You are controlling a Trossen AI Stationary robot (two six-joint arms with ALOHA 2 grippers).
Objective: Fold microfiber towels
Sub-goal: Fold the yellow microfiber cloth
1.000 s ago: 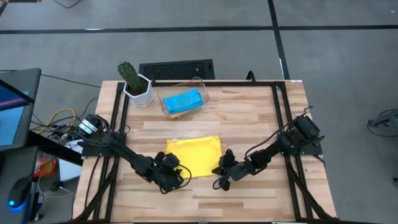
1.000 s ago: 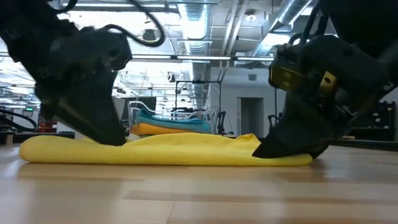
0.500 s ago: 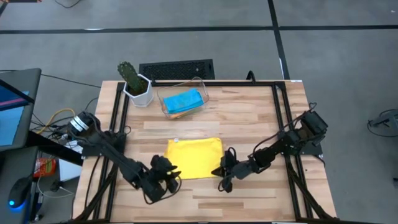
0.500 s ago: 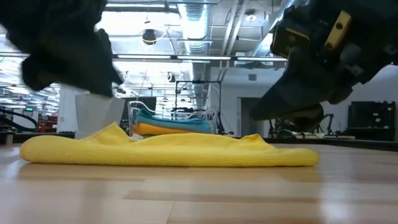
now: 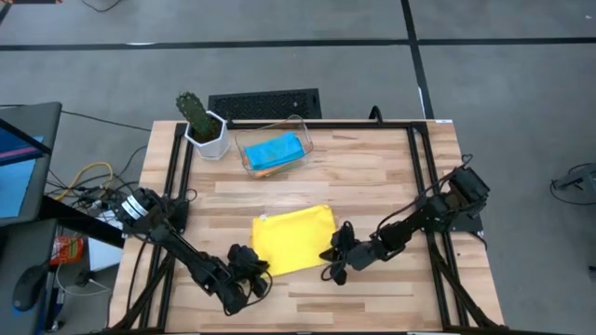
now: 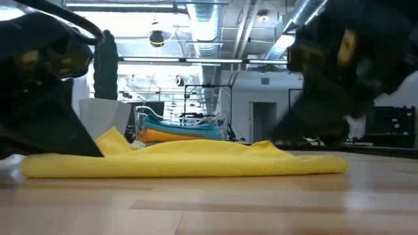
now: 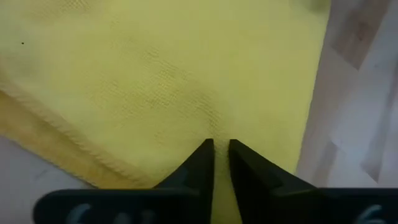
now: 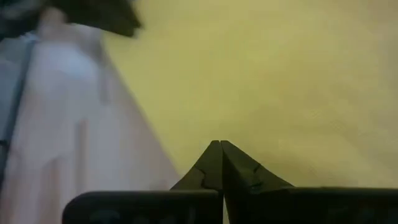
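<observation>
Lying folded at lower centre of the bench (image 5: 391,177), the yellow towel (image 5: 292,240) sits between both pincers. Left pincer (image 7: 221,163) is nearly closed, right pincer (image 8: 221,163) fully closed, neither visibly gripping cloth. Upper centre, a wire basket (image 5: 300,130) holds a light blue towel (image 5: 273,150) over an orange one.

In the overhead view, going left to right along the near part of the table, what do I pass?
Left gripper → yellow towel → right gripper.
</observation>
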